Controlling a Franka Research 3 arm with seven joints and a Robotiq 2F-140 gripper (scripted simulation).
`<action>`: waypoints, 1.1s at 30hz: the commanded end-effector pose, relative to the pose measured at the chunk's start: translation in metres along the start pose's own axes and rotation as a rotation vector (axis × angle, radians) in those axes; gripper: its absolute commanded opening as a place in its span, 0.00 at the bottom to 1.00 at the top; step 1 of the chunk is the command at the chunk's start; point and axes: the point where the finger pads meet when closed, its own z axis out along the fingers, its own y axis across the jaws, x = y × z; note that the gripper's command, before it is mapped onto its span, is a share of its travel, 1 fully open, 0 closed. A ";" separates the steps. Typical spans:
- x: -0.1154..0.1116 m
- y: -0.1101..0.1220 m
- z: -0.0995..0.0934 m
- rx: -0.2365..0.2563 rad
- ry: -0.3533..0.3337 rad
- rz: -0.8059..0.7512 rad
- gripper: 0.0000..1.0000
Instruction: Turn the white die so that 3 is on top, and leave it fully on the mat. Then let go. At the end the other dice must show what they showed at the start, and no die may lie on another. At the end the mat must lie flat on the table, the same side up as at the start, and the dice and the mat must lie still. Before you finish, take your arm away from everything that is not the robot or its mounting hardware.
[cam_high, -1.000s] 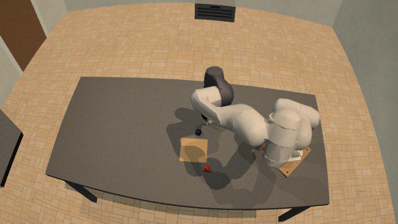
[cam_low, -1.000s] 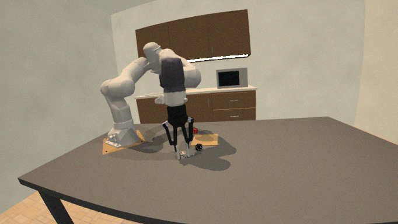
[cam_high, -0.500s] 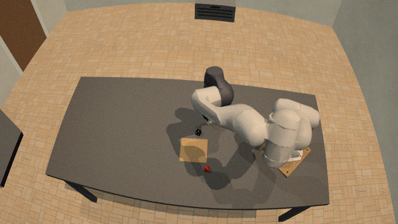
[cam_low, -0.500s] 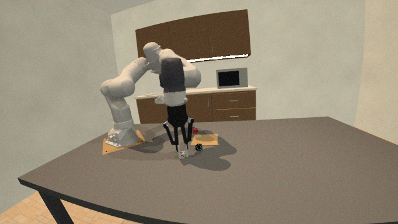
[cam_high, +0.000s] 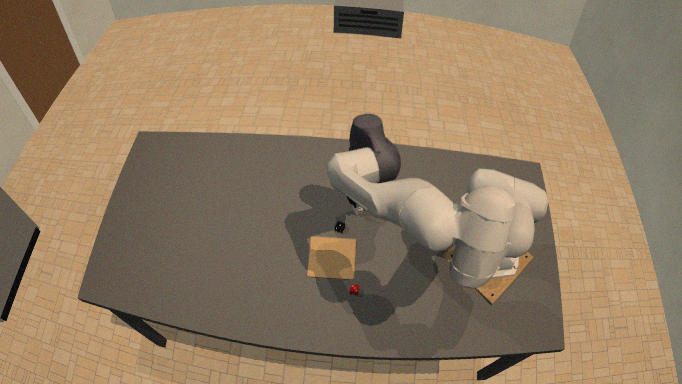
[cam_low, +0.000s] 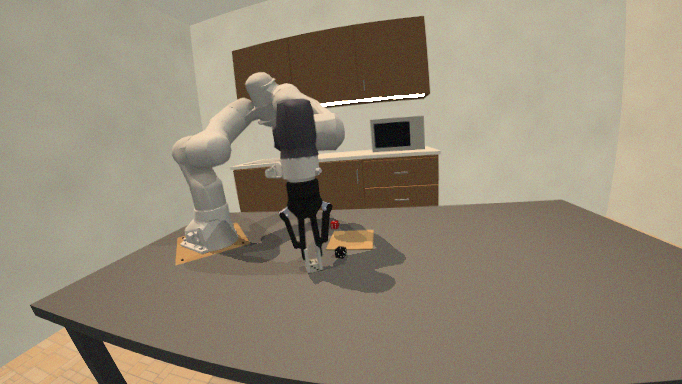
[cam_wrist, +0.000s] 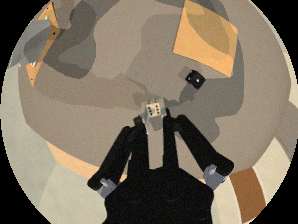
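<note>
The white die (cam_low: 314, 263) sits on the dark table, off the tan mat (cam_low: 351, 239), left of it in the exterior view. My gripper (cam_low: 313, 261) points straight down with its fingertips on both sides of the white die, shut on it at table height. In the wrist view the white die (cam_wrist: 154, 107) shows between the fingertips of the gripper (cam_wrist: 154, 115), with the mat (cam_wrist: 206, 35) beyond it. In the top view the arm hides most of the gripper and the white die; the mat (cam_high: 332, 257) lies flat.
A black die (cam_high: 340, 227) (cam_low: 340, 252) (cam_wrist: 194, 79) lies on the table just off the mat's near corner, close to the gripper. A red die (cam_high: 354, 289) (cam_low: 334, 224) lies off the mat's opposite side. The robot base (cam_high: 492, 272) stands on a tan plate.
</note>
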 end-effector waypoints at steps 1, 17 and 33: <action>-0.001 0.001 0.000 0.000 -0.004 -0.005 0.13; -0.001 0.001 -0.024 0.000 -0.004 -0.005 0.13; -0.001 0.000 -0.100 0.000 -0.004 -0.005 0.13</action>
